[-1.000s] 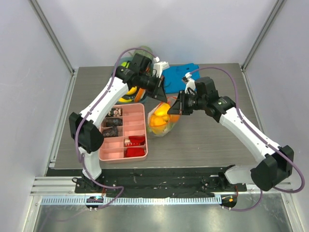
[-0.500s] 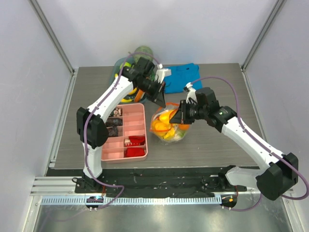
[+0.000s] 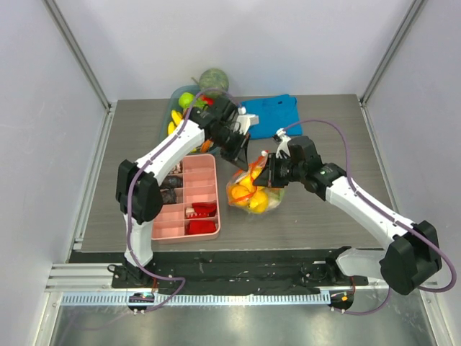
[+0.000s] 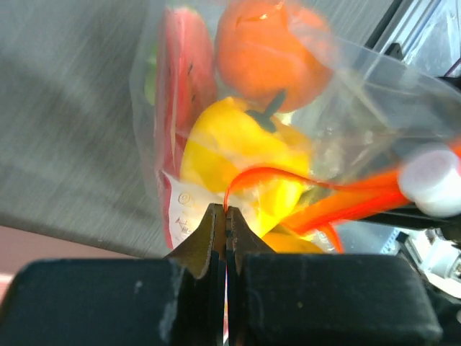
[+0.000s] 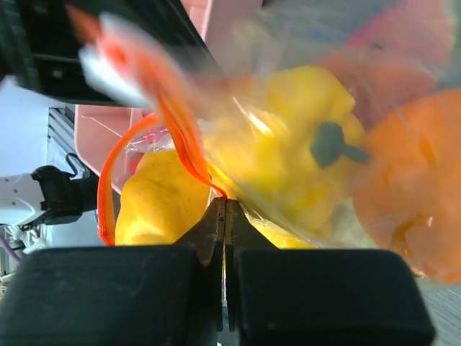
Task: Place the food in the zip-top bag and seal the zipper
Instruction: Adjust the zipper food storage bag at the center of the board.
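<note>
Top external view: left claw [image 3: 241, 149] and right claw [image 3: 267, 171] each pinch the zipper [image 4: 360, 205], stretching the bag [image 3: 253, 194] mouth-up over the worktop [image 3: 324, 209]; food [image 4: 238, 155] sits inside, seemingly ready for sealing.

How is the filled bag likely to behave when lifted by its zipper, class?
Probably floppy: the bag is thin, crinkly film draped round the food. Likely bottom-heavy: the orange and a yellow piece bunch together inside. The zipper curves loosely, so it may twist.
</note>
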### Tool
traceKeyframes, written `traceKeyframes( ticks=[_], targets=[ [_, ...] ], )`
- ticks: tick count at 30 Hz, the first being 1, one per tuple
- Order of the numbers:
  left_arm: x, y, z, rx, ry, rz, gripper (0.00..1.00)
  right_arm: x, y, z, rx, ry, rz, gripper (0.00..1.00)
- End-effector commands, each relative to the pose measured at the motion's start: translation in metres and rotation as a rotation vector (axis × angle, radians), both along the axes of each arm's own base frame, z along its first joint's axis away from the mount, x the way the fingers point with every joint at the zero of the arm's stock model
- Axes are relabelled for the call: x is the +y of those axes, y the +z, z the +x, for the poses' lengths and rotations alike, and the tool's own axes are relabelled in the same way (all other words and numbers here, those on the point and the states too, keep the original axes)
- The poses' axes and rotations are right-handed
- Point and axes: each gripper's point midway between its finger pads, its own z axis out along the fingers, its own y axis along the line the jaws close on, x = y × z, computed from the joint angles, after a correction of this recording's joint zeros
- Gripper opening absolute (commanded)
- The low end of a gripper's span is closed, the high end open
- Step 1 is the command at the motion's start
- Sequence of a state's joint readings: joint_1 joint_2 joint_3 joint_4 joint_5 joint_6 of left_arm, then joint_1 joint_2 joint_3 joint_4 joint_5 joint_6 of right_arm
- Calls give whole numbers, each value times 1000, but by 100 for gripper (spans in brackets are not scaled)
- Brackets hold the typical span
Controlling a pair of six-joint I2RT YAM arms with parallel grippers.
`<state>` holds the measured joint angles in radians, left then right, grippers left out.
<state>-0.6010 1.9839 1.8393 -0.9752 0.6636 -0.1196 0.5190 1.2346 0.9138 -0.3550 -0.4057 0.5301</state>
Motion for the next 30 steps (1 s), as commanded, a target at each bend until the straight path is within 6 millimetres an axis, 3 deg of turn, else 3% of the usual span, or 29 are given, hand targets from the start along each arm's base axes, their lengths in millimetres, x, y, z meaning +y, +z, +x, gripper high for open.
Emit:
traceKeyframes(
  ticks=[1,3,7,12,17,22,30],
  targets=[
    [-10,76,8,-200,-55,-94,0,9,68,4,-121,15,108,1],
    [-7,97,9,-248,-60,-112,0,6,85,0,-161,27,116,1],
    [-8,116,1,-255,-106,-158,0,2,94,-4,-189,23,113,1],
    [-11,108,-14,-195,-180,-184,0,7,85,13,-187,-28,133,1],
    [-13,101,-20,-137,-147,-199,1,6,79,28,-204,-86,128,1],
    [-14,88,-25,-81,-140,-200,9,8,81,41,-222,-147,162,1],
    [-19,82,-29,-13,-109,-243,44,12,77,49,-202,-172,186,1]
  ],
)
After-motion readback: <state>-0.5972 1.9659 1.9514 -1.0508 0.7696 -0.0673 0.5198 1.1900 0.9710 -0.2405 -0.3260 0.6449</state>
